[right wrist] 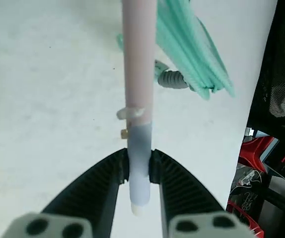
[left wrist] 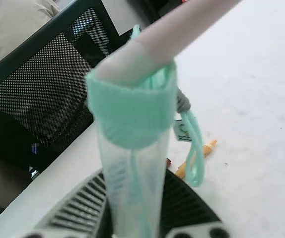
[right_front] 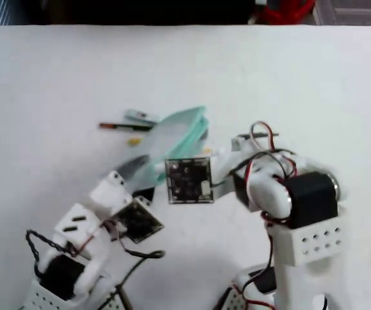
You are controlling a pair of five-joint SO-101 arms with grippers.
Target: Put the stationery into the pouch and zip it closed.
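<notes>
A: Right claw (right wrist: 139,166)?
B: Clenched on the pale-blue end of the pen (right wrist: 138,59), both jaws pressed against its sides. Pink shaft pointing straight out toward the pouch (right wrist: 194,47).
A: And the far tip?
B: At the pouch mouth, tucked behind the teal rim as seen from the left wrist. Cannot tell how deep.
A: Left claw (left wrist: 132,198)?
B: Grasping the pouch by its clear part, with the teal-rimmed mouth at the end away from the jaws and turned toward the pen.
A: Zip?
B: Open. Grey pull (right wrist: 172,79) hanging just beside the mouth, teal loop (left wrist: 198,148) dangling close by.
A: Anything else near the pouch?
B: 3 loose pieces on the table (right_front: 56,77), just beside the pouch on the side away from the right claw: a dark pen (right_front: 124,126), a yellow piece (right_front: 134,141) and a small pale piece (right_front: 140,116). Mesh chair (left wrist: 43,84) beyond the pouch, past the table edge.
</notes>
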